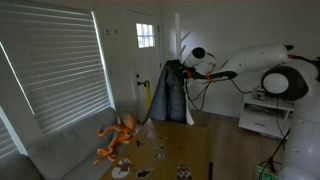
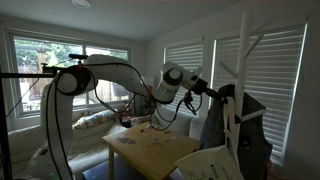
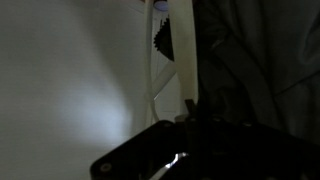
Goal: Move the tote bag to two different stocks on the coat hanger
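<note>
White robot arm (image 1: 285, 75) reaches across the room to the coat hanger (image 2: 234, 95), a slim white pole stand visible in an exterior view. A dark jacket (image 2: 252, 130) hangs on the stand and covers most of its pole in one exterior view. The wooden table (image 2: 150, 150) stands behind the arm, with small items scattered on it.

The tote bag (image 2: 205, 162) shows as a flat, pale cloth shape low beside the stand, below the level of the gripper. Its opening is not in view, so nothing can be said about any contents.

The gripper (image 2: 212, 92) is at the upper part of the jacket, close to the pole. In the wrist view the jaws are fully closed. A pale strap (image 3: 186, 60) and a thinner pale line beside it converge at the fingertips. The strap appears to be pinched there, though this view is very dark.

The stocks (image 2: 256, 40) angle upward from the pole above the gripper.
</note>
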`<state>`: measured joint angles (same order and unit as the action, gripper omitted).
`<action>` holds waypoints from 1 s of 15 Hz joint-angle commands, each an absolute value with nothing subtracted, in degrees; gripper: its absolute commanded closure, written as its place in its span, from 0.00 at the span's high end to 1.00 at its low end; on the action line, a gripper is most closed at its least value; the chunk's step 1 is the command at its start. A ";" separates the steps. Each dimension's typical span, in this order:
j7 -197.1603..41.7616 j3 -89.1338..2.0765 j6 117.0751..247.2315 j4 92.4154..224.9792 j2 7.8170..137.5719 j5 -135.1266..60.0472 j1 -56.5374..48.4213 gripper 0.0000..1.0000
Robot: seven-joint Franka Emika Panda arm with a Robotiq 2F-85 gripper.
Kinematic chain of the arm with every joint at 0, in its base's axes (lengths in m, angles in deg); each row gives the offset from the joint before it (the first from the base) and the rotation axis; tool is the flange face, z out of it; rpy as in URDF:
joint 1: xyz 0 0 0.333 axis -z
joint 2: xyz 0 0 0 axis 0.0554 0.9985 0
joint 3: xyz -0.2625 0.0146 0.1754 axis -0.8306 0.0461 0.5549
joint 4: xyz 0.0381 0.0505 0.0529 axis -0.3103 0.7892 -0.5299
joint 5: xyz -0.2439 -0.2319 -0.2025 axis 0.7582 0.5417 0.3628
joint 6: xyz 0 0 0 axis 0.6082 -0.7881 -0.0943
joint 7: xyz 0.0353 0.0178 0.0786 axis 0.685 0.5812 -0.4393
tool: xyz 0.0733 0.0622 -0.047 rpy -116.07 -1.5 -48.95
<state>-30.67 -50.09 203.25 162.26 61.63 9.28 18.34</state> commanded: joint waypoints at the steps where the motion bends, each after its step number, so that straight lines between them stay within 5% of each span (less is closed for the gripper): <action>1: -36.67 -49.05 204.08 163.13 62.45 3.09 18.75 0.01; 6: -45.58 -47.50 202.06 164.63 62.69 -5.68 18.84 0.03; 7: -46.55 -47.44 201.20 164.60 62.50 -6.31 18.73 0.27; 15: -53.56 -46.73 195.45 164.99 61.23 -10.46 18.43 0.78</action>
<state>-49.71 -47.46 198.05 163.95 62.84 -7.73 18.33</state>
